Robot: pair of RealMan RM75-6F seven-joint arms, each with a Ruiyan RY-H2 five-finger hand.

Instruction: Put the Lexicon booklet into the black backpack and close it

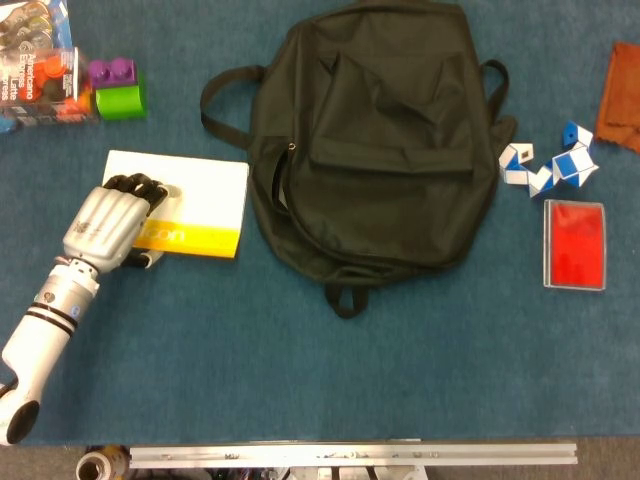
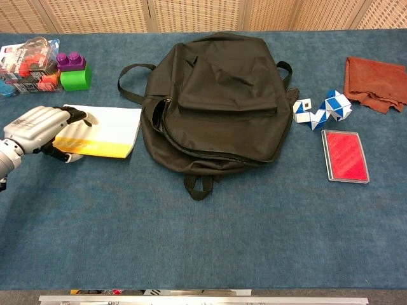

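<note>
The white Lexicon booklet [image 1: 200, 200] with a yellow band lies left of the black backpack [image 1: 390, 140], its near edge raised a little off the blue table. My left hand [image 1: 108, 222] grips the booklet's left end, fingers curled over the top and thumb tucked under the edge. The chest view shows the same grip on the booklet [image 2: 108, 130] by the left hand [image 2: 38, 127]. The backpack [image 2: 222, 95] lies flat, with its main zipper gaping along the left side [image 1: 285, 200]. My right hand appears in neither view.
A toy package [image 1: 35, 70] and purple and green blocks [image 1: 118, 88] sit at the far left. To the right of the backpack are a blue-white snake puzzle [image 1: 550, 165], a red case [image 1: 574, 243] and a rust cloth [image 1: 622, 95].
</note>
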